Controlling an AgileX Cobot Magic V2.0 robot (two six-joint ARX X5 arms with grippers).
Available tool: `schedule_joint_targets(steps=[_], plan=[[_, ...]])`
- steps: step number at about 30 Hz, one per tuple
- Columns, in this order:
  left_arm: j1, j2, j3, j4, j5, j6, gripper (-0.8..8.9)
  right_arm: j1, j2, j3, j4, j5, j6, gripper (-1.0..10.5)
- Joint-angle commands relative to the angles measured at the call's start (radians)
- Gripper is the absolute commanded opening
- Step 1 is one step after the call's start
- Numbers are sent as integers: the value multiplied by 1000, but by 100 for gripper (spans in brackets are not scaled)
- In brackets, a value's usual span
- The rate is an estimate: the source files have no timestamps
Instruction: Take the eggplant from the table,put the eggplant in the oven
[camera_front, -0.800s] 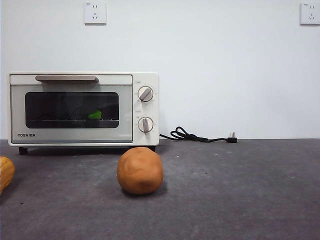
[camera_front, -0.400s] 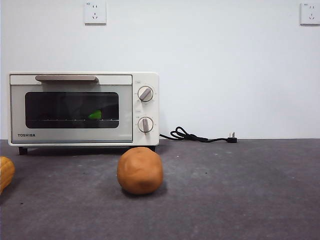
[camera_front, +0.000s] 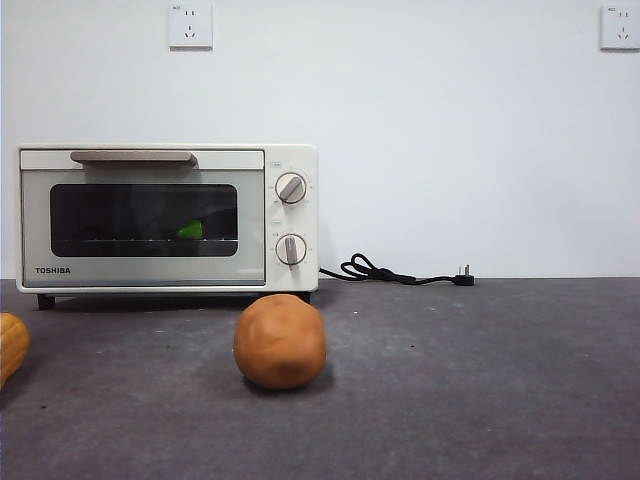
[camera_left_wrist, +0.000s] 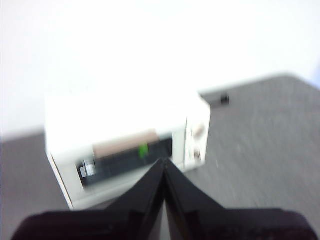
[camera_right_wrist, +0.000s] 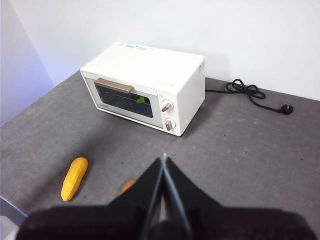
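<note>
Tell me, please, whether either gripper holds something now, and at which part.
Nothing is held. The left gripper and the right gripper both have their jaws shut together with nothing between them, raised above the table. The eggplant shows behind the oven door.

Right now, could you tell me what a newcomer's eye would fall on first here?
Probably the brown ball, sitting large on the table before the oven. Next, a green patch behind the oven's shut glass door. A yellow vegetable lies off to one side.
</note>
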Motion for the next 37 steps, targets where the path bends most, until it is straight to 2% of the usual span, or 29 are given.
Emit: schedule_joint_targets(steps=[1, 4, 9, 14, 23, 29, 37], plan=[[-2, -64, -48, 76, 0, 26, -4, 2, -1, -5, -24, 0, 10, 0], [-2, -150, -167, 219, 0, 33, -4, 2, -1, -5, -24, 0, 10, 0], [-2, -327, -497, 478, 0, 51, -4, 2, -1, -5, -24, 0, 10, 0], [-1, -474, -803, 614, -24, 51, -4, 2, -1, -5, -24, 0, 10, 0], [33, -647, -1130, 622, -172, 43, -4, 2, -1, -5, -24, 0, 10, 0], [51, -694, -1233, 618, -256, 14, -4, 2, -1, -5, -24, 0, 10, 0], [51, -694, -1322, 615, -291, -65, -4, 2, -1, -5, -24, 0, 10, 0]])
